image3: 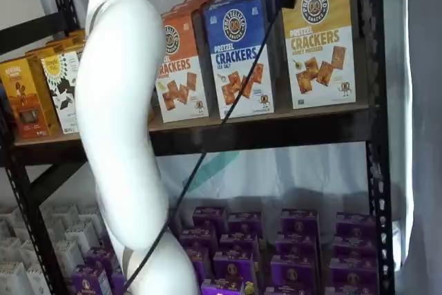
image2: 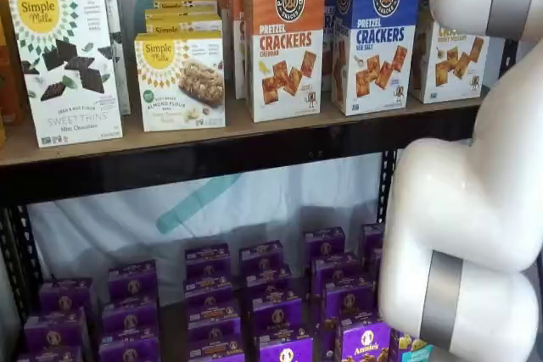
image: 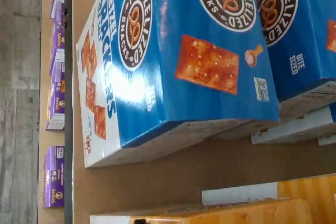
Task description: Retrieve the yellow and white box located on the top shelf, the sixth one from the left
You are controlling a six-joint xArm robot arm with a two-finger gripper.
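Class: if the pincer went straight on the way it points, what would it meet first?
Probably the yellow and white box at the bottom edge of the wrist view; the blue cracker box sits off to the side. Depth is unclear.

The wrist camera sits close above the top shelf (image: 157,182), looking down onto the tops of the blue-topped cracker cartons (image: 199,51), with the purple boxes (image: 53,177) on the lower level visible past the shelf's front edge. Both shelf cameras face the shelves from the front, behind the white arm (image3: 121,136). One stands nearly square to the front rail (image2: 212,158); the other looks from an angle, toward the shelf's right end. Both share the cracker cartons, including the yellow and white box (image3: 319,43).
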